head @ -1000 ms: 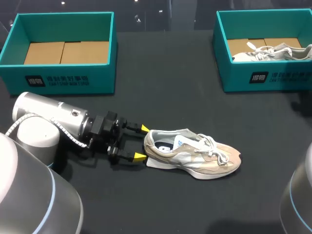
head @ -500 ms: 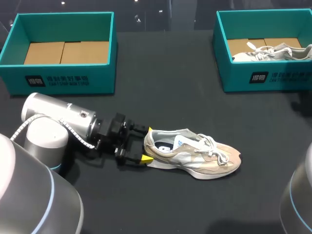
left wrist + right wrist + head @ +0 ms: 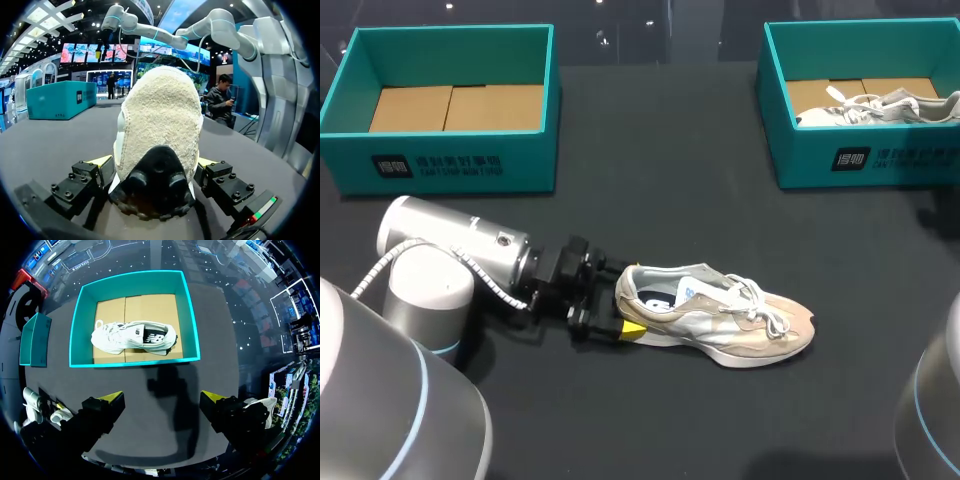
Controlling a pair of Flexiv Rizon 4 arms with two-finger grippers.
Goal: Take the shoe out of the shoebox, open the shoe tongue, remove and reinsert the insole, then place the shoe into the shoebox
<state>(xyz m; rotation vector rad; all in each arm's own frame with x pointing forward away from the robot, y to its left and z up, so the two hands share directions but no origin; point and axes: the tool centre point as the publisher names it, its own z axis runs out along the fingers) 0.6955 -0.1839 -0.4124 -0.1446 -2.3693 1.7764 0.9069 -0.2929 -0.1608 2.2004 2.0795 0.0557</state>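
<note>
A beige and grey sneaker (image 3: pixel 720 315) stands on its sole on the dark table, toe pointing right, with a blue and white insole showing in its opening. My left gripper (image 3: pixel 624 302) is at its heel, open, one yellow-tipped finger on each side. From the left wrist the suede heel (image 3: pixel 160 125) fills the space between the spread fingers of the left gripper (image 3: pixel 155 167). My right gripper (image 3: pixel 161 397) hangs open and empty above the table in front of the teal shoebox (image 3: pixel 132 361) at the right, which holds a white sneaker (image 3: pixel 135 337).
A second teal shoebox (image 3: pixel 445 165) stands at the back left with only its cardboard floor showing. The right box (image 3: pixel 865 160) with the white sneaker (image 3: pixel 875 105) stands at the back right. My right arm's body (image 3: pixel 930 400) bulks at the front right.
My left arm has slid to the right along the table, bringing its open fingers from just short of the heel to either side of it. The shoe has stayed put.
</note>
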